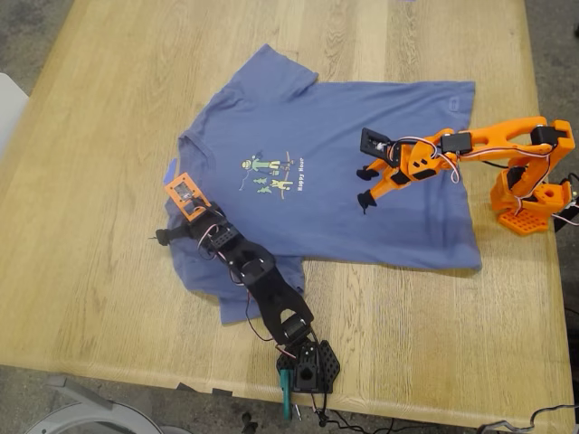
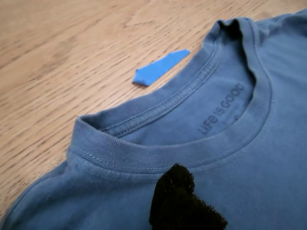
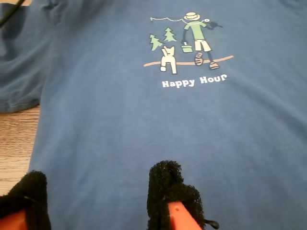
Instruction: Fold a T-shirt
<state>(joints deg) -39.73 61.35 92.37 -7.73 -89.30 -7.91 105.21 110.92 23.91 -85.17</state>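
Black-padded, my first gripper (image 1: 164, 237) hangs over the periwinkle-blue cotton T-shirt (image 1: 362, 194), spread flat and unfolded on the pale wooden table (image 1: 90, 136). At the collar (image 2: 144, 158), its spread can't be judged. Parted wide and empty, my second gripper (image 3: 100, 191) hovers below the print.

the t-shirt (image 3: 144, 124) chest reads "happy hour"; inside its collar, "life is good".
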